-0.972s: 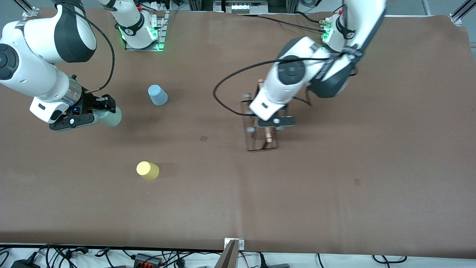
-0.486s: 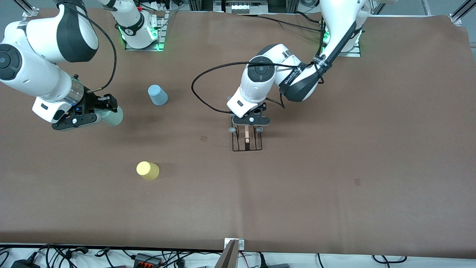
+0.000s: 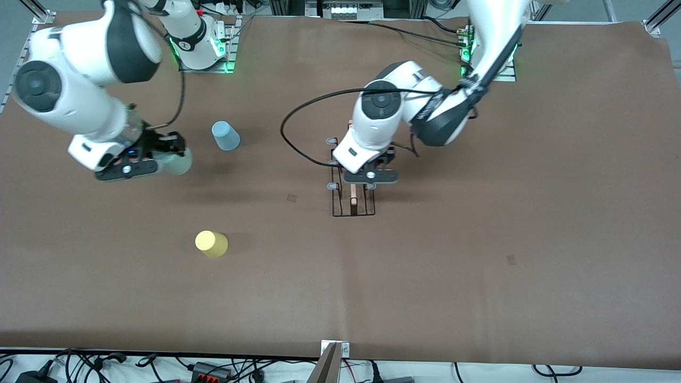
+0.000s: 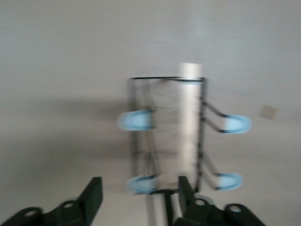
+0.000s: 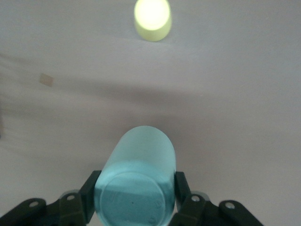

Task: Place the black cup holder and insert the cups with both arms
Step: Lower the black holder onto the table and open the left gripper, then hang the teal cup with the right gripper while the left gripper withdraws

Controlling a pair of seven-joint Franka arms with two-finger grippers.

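The black cup holder (image 3: 353,199) stands upright on the brown table near its middle, its light wooden rod (image 3: 353,192) on top. My left gripper (image 3: 371,177) is open just above it; in the left wrist view the rack (image 4: 167,122) with its blue-tipped pegs lies below the spread gripper (image 4: 139,186), and neither finger touches it. My right gripper (image 3: 159,159) is shut on the pale green cup (image 3: 178,162) and holds it vertically over the table; the right wrist view shows this cup (image 5: 138,179). The light blue cup (image 3: 225,135) and the yellow cup (image 3: 211,243) stand upside down.
Small tape marks (image 3: 291,197) (image 3: 511,259) lie on the brown table cover. The arm bases (image 3: 202,48) (image 3: 487,53) stand at the table's edge farthest from the front camera. Cables run along the nearest edge (image 3: 213,367).
The left gripper carried the rack toward the table's middle, set it down and let go. The right gripper moved toward the middle with the green cup.
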